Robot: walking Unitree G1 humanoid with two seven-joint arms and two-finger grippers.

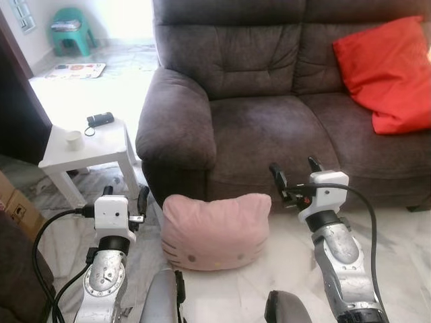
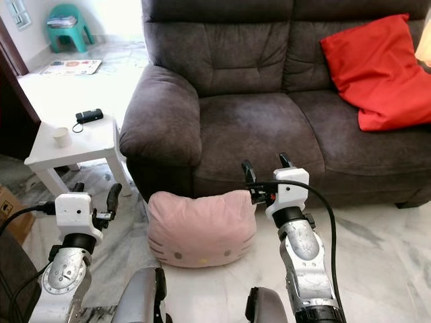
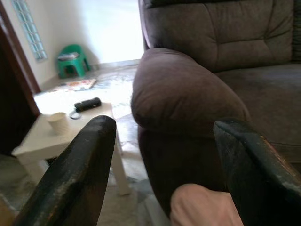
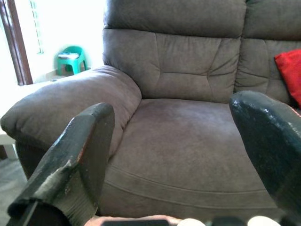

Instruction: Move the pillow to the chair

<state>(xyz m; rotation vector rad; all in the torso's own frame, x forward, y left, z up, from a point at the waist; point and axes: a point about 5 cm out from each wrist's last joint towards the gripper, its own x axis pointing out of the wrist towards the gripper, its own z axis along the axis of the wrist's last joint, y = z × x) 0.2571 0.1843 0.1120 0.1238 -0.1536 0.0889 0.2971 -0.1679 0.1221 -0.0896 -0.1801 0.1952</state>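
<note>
The pink pillow (image 1: pixel 215 231) lies on the floor (image 1: pixel 397 256), touching the front base of the brown sofa (image 1: pixel 269 128). The left end effector (image 1: pixel 125 196) and right end effector (image 1: pixel 295 171) flank it, both spread wide, holding nothing.

Bare floor (image 1: pixel 384 235) at lower right is free. The sofa (image 1: pixel 269 128) blocks mid-frame behind the pillow (image 1: pixel 215 230); a table (image 1: pixel 101 145) crowds the left.

Silver forearms are fitted with white wrist housings, looped black cables, and black-fingered left gripper (image 1: pixel 125 195) and right gripper (image 1: pixel 295 167).
</note>
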